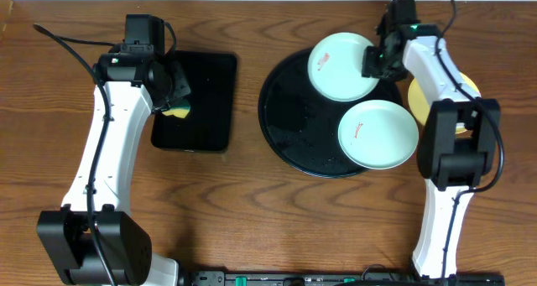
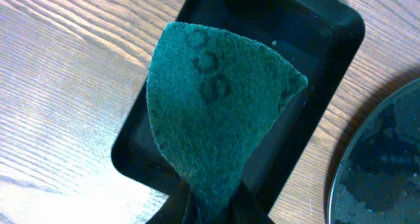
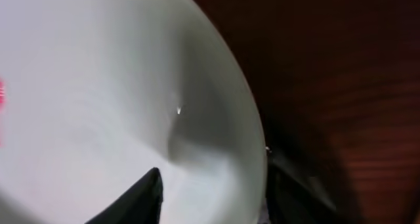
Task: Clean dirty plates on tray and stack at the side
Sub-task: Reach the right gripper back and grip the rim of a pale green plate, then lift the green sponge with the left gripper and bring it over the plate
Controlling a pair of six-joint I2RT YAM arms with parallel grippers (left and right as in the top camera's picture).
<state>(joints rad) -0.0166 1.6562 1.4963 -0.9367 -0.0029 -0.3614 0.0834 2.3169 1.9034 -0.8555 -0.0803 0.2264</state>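
Two arms at work over a wooden worktop point(image 1: 252, 210): my left tool point(image 1: 179, 101) point(image 2: 207, 207) is closed on a green scouring pad point(image 1: 178, 111) point(image 2: 210, 112), which hangs above the small rectangular tray point(image 1: 205, 76) point(image 2: 341, 27), well apart from the plates. My right tool point(image 1: 375, 61) point(image 3: 216, 191) straddles the right rim of the upper plate point(image 1: 340, 68) point(image 3: 98, 86), one finger on the inner face and the other outside, and is closing to pinch it. That plate lies at the top of the round tray point(image 1: 289, 110), its edge overhanging the tray's rim. The lower plate point(image 1: 377, 133) lies just beside it, and a yellow plate point(image 1: 414, 93) shows off the tray, partly under my right arm. Both pale plates carry a red smear point(image 1: 325, 64) point(image 3: 1, 96). As I judge it, the step is steadying this plate for wiping. I want a firm hold on the rim without tipping it into its neighbour, the smear left uncovered, and the pad brought flat across the mark, not edge-on.
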